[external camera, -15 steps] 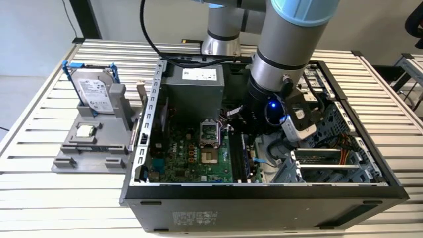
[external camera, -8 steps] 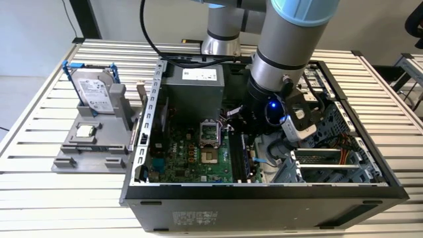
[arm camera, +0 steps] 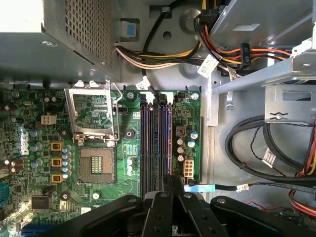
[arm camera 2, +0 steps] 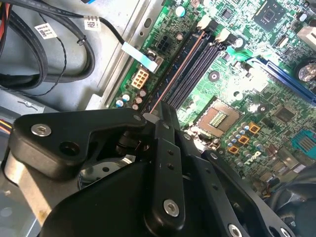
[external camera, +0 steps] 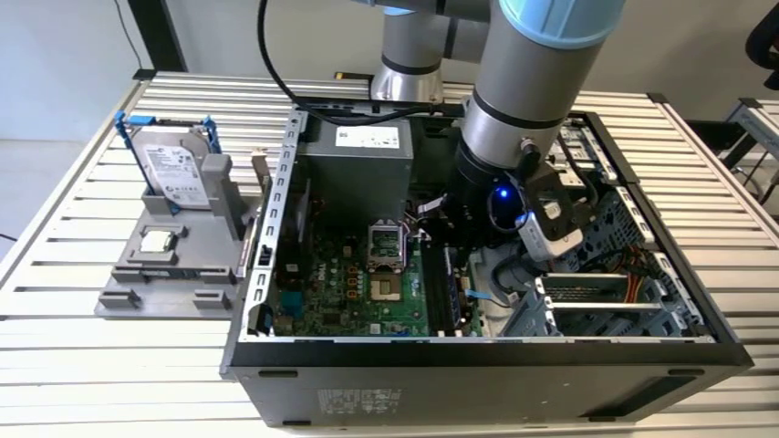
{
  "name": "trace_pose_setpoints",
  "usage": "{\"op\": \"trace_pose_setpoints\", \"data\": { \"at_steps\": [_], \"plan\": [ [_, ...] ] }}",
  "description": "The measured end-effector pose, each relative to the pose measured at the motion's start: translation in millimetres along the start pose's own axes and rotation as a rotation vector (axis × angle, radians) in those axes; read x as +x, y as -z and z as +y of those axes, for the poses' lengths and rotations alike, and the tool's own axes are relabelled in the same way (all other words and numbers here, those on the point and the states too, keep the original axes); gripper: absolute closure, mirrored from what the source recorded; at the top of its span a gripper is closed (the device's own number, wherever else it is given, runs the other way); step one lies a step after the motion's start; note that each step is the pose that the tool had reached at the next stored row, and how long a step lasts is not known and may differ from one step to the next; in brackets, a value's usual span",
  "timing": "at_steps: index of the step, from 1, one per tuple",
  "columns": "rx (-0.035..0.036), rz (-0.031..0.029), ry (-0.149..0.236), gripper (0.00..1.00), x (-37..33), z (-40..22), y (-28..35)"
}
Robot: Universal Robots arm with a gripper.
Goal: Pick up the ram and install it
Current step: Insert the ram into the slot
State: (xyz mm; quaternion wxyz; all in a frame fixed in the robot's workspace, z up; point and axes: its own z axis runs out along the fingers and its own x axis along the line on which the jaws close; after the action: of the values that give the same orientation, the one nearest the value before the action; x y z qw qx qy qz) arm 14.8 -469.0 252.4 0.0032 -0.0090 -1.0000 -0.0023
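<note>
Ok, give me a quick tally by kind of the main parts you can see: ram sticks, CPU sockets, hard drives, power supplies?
Ram stick: 1, held by the gripper over the memory slots
CPU socket: 1
Hard drive: 1, outside the case
Power supply: 1
Total: 4

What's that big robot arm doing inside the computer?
The robot arm has reached down into an open computer case. Its gripper is right over the long black memory slots on the green motherboard, next to the empty processor socket. A thin edge that looks like the ram lies along one slot, running up to the gripper. A hard drive sits on a grey stand outside the case.
</note>
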Motion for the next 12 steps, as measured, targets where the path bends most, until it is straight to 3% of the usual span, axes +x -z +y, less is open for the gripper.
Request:
{"op": "trace_pose_setpoints", "data": {
  "at_steps": [8,12],
  "plan": [
    [0.0001,0.0000,0.002,1.00,0.0,0.0,0.0],
    [0.0002,0.0001,0.021,1.00,0.0,0.0,0.0]
  ]
}}
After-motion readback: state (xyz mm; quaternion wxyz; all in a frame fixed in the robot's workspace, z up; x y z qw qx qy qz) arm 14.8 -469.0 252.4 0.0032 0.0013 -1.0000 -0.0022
